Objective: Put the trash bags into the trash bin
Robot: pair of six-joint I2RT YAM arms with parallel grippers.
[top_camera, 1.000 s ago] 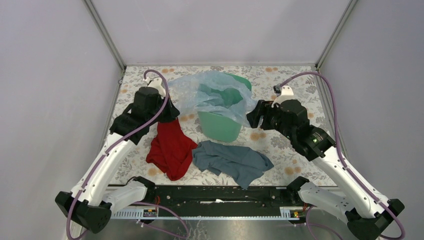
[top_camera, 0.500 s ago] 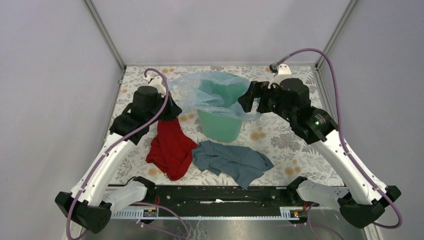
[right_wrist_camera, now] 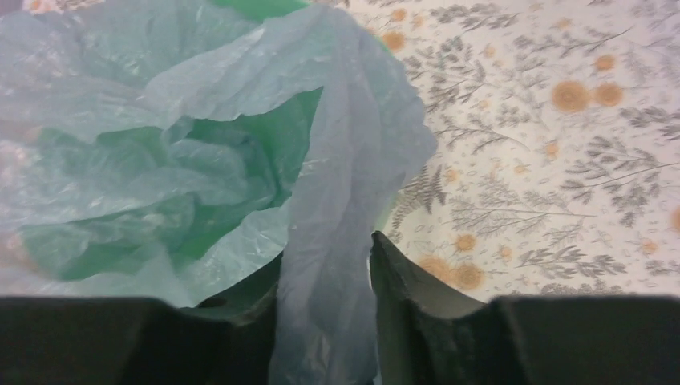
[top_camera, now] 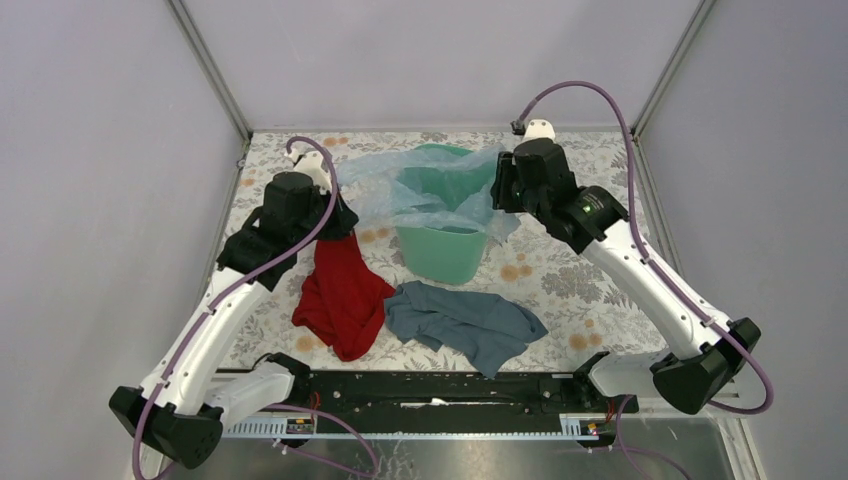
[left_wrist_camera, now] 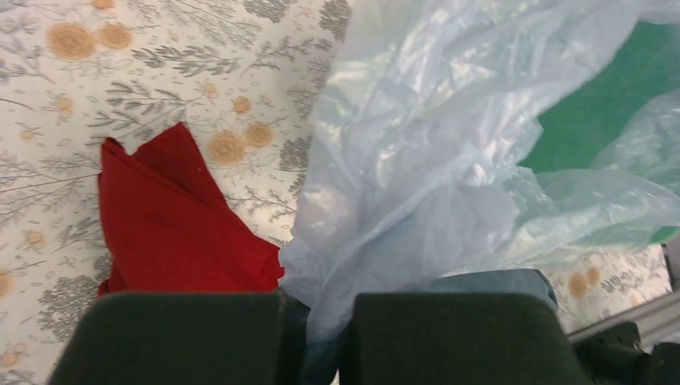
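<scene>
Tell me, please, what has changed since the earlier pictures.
The right gripper, closing on the bag at its right edge, rose and moved farther back, from beside the bin to its right rim, lifting that edge. The left gripper, shut on the other edge, the bin, the red cloth and the grey-blue cloth stayed put.

Translucent bag (top_camera: 378, 186) over mint-green bin (top_camera: 440, 256)

Red cloth (top_camera: 342, 295) lying crumpled toward near-left corner of desk (top_camera: 585, 275). Grey-blue cloth (top_camera: 462, 320) lying rumpled along near edge, around its middle, seeming to be touching red cloth's right side.
</scene>
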